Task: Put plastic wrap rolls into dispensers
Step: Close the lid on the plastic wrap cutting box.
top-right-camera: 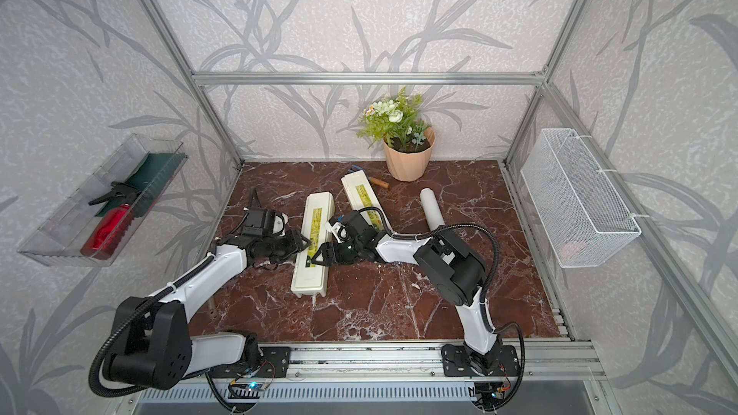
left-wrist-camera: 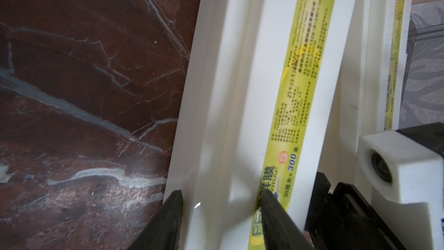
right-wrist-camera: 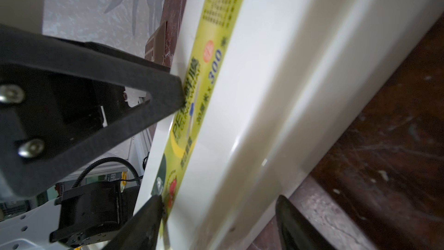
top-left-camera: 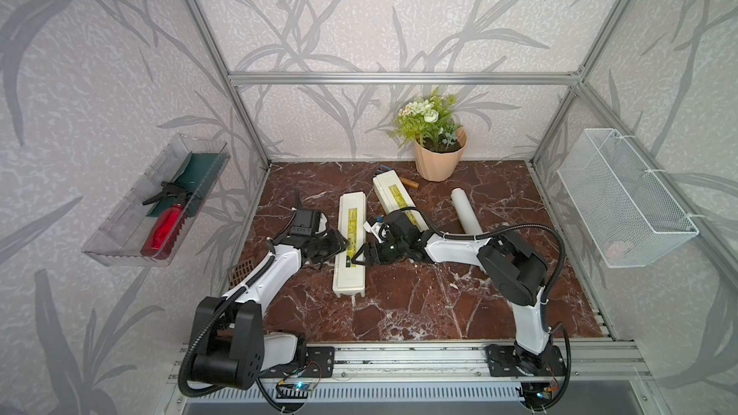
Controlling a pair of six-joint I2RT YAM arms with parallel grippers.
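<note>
Two cream-white dispensers with yellow-green labels lie on the marble table, both with lids down. The near dispenser [top-left-camera: 351, 277] [top-right-camera: 309, 279] lies lengthwise in the middle, and the second dispenser [top-left-camera: 389, 193] [top-right-camera: 356, 192] is behind it, angled. One plastic wrap roll [top-left-camera: 465, 211] [top-right-camera: 433, 209] lies loose to the right. My left gripper [top-left-camera: 344, 243] [left-wrist-camera: 222, 210] is part open over the near dispenser's left edge, one finger on the label. My right gripper [top-left-camera: 357, 259] [right-wrist-camera: 219, 215] straddles its right edge, open, with its outer finger [right-wrist-camera: 292, 220] standing clear of the wall.
A peach flower pot [top-left-camera: 439, 157] stands at the back, with a small brown cylinder [top-left-camera: 411, 183] beside the far dispenser. A brown grid piece [top-left-camera: 241, 269] lies at the left edge. A wire basket [top-left-camera: 623, 197] and a clear tray [top-left-camera: 120, 249] hang on the side walls.
</note>
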